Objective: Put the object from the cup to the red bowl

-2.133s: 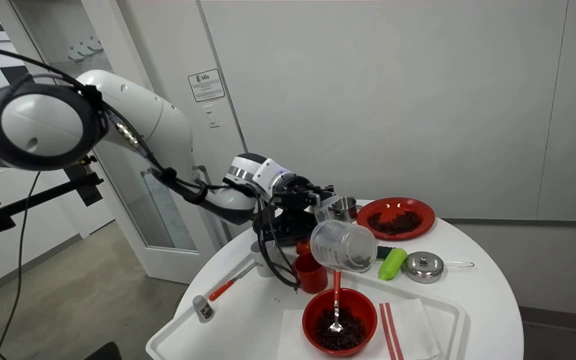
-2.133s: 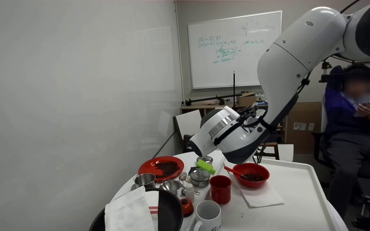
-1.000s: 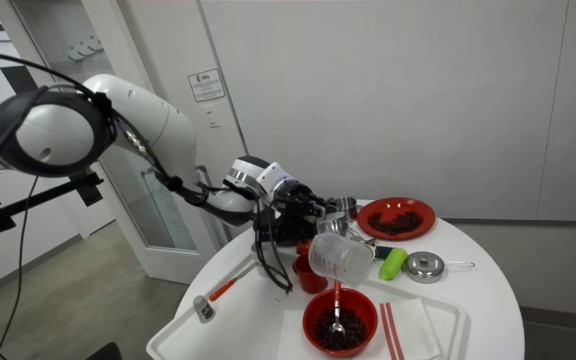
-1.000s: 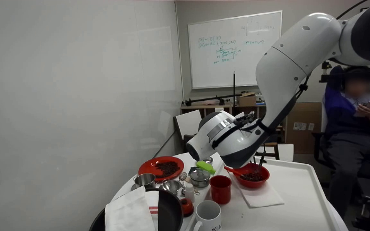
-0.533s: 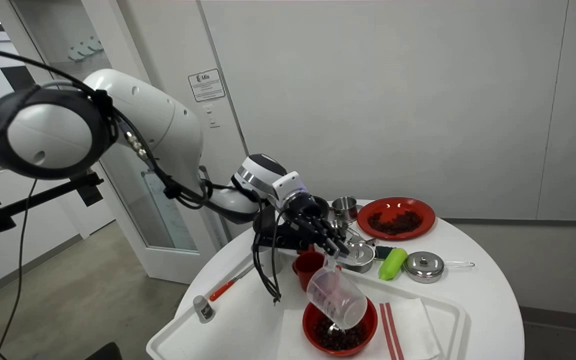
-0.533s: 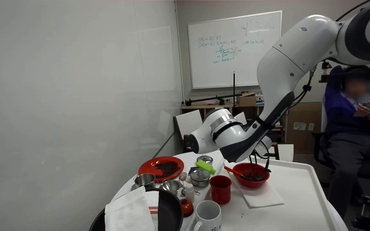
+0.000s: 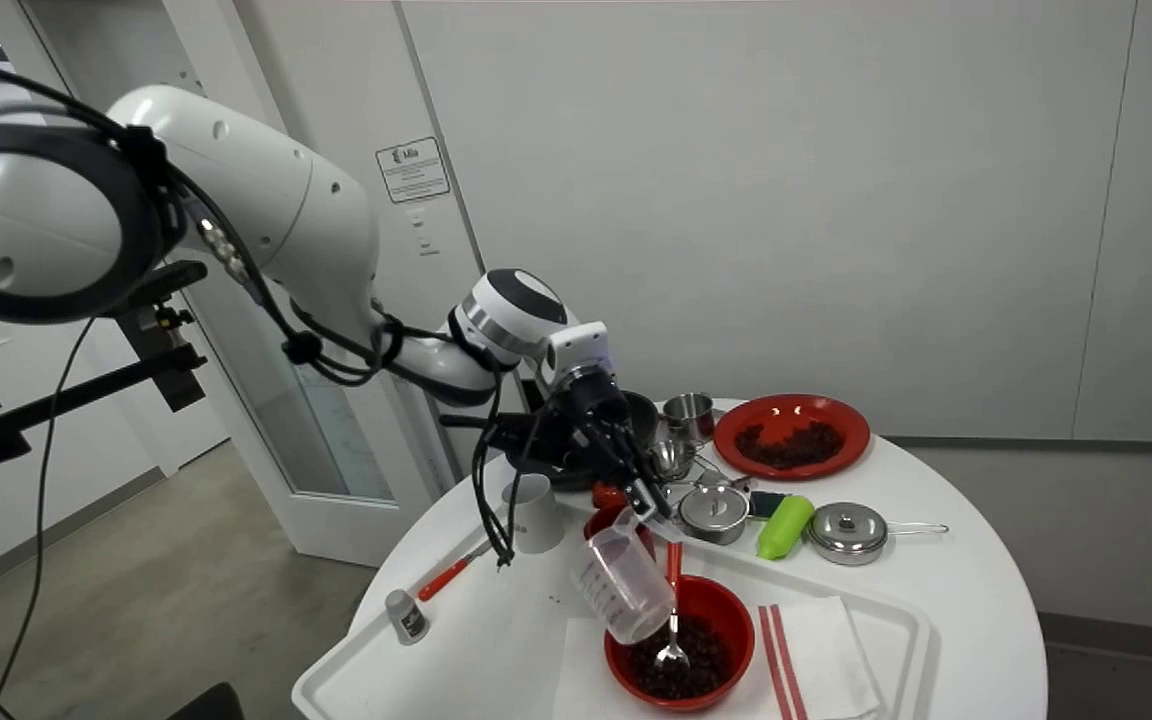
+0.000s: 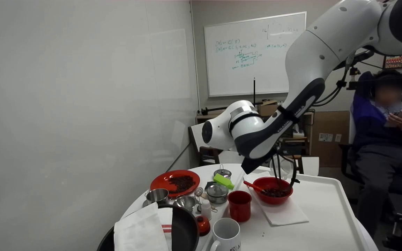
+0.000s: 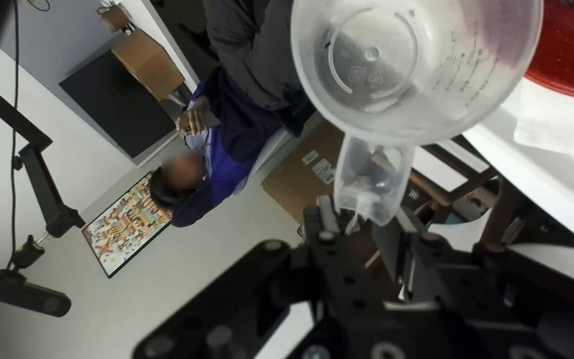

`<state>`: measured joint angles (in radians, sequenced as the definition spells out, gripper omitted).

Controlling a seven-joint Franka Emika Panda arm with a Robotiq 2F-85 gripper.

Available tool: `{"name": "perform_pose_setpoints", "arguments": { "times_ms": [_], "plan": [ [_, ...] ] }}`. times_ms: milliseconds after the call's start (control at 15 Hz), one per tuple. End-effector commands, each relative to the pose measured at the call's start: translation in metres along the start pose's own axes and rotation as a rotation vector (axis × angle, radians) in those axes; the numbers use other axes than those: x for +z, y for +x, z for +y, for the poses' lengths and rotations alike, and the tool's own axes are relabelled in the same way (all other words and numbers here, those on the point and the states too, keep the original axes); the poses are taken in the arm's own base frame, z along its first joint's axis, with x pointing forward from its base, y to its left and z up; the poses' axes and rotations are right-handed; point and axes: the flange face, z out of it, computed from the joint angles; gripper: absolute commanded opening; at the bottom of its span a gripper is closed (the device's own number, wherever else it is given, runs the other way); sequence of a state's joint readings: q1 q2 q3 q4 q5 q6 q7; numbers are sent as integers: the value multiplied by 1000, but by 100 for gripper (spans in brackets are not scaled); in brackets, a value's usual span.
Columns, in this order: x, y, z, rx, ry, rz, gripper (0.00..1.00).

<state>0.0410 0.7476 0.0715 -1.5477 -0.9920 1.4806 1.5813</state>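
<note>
My end effector [image 9: 364, 219] pinches the tipped cup [image 7: 624, 585]; it hangs by the red bowl [image 7: 735, 622], near the surface's [image 7: 986, 620] edge.

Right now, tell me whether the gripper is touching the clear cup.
Touching: the wrist view shows the gripper closed on the handle, and in an exterior view the clear cup hangs tilted from it.

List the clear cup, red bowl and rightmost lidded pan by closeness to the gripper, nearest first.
As an exterior view shows:
1. Clear cup: held tilted by its handle in the gripper.
2. Red bowl: below the gripper.
3. Rightmost lidded pan: farthest, off to the right.
</note>
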Motion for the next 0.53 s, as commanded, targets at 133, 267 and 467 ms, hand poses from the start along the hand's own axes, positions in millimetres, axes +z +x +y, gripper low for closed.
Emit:
{"name": "perform_pose_setpoints", "arguments": {
  "times_ms": [133,267,467],
  "plan": [
    [-32,8,65,-197,154,-129,10],
    [-42,2,77,-268,211,-156,10],
    [-52,-14,84,-379,300,-193,10]
  ]
}}
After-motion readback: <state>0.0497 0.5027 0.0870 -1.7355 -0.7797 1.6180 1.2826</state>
